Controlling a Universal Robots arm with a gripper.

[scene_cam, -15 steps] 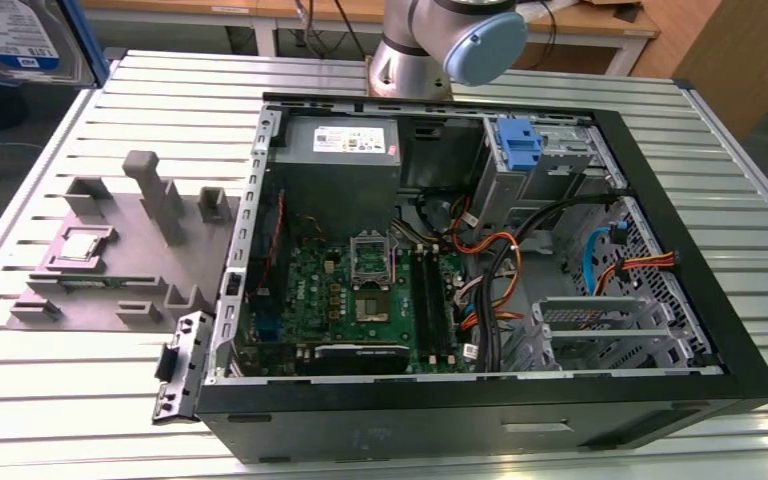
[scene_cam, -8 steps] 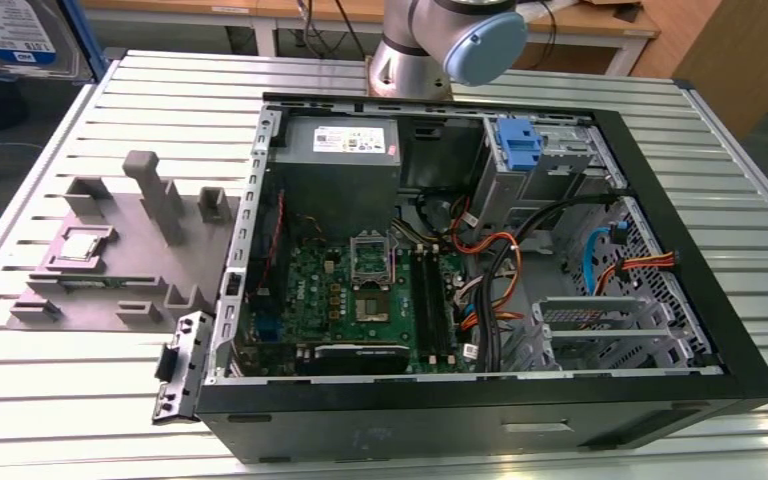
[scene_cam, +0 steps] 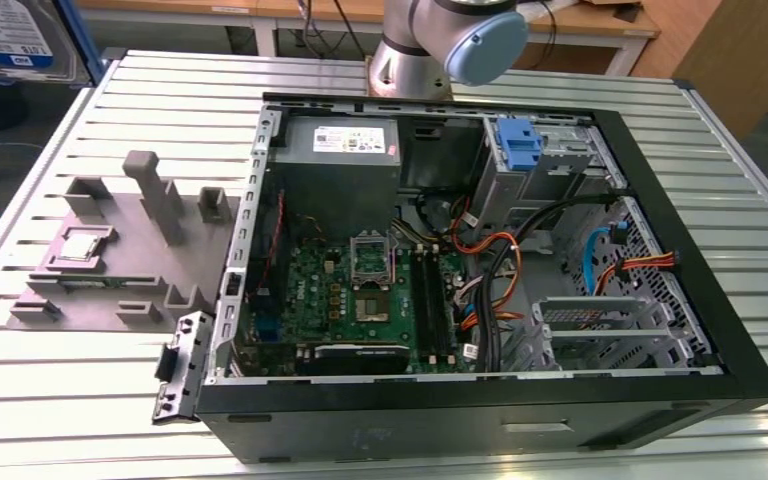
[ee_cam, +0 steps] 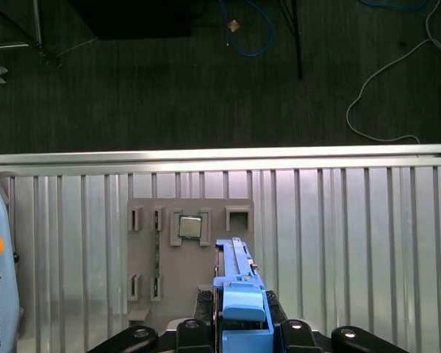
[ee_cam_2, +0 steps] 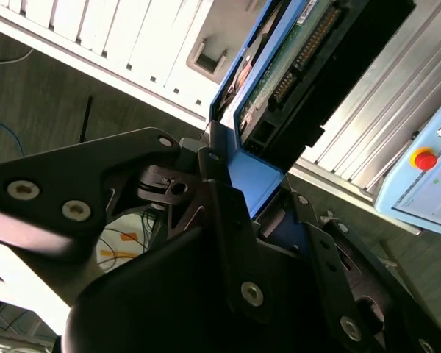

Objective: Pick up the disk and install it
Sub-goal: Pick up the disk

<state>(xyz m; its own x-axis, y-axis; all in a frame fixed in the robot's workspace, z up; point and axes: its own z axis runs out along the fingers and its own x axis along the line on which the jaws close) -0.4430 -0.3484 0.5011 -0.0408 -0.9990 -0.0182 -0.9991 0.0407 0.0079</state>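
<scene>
The robot's hand [ee_cam: 239, 312] grips the blue-railed disk [ee_cam: 235, 265] on edge, clear of the tabletop [ee_cam: 338, 243], above the grey parts holder [ee_cam: 184, 272] by the tabletop's edge, well apart from the open computer case [scene_cam: 491, 260].

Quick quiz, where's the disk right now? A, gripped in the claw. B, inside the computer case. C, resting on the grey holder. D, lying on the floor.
A: in the first wrist view the claw is shut on the disk by its blue rail, clear of the grey holder.
</scene>
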